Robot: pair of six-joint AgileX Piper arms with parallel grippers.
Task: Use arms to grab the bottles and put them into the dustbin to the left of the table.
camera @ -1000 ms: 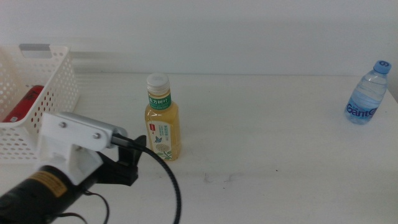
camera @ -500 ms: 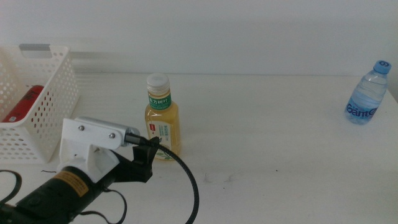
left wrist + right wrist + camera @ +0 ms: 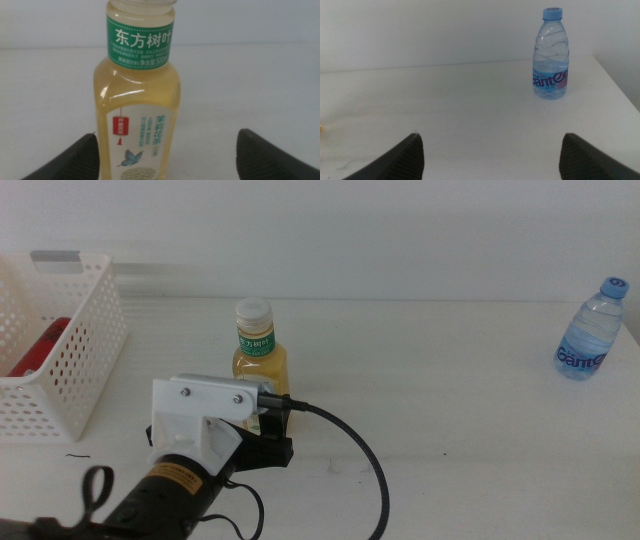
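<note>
One yellow tea bottle [image 3: 260,349] stands mid-table; one clear water bottle [image 3: 589,330] stands at the table's far right corner; that makes two bottles; one red can [image 3: 36,346] lies inside the one white dustbin [image 3: 85,370] at the left edge; one arm [image 3: 190,460] is in the middle view.

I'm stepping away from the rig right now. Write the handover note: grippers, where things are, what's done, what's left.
Left gripper: open, jaws just short of the yellow tea bottle, not closed on it.
Right gripper: open, holding nothing, facing the water bottle from a distance; that arm is out of the middle view.
Water bottle stands upright at the table's far right edge.
Done: red can lies in the white basket on the left.
Left: grip the tea bottle, bin it, then the water bottle.
</note>
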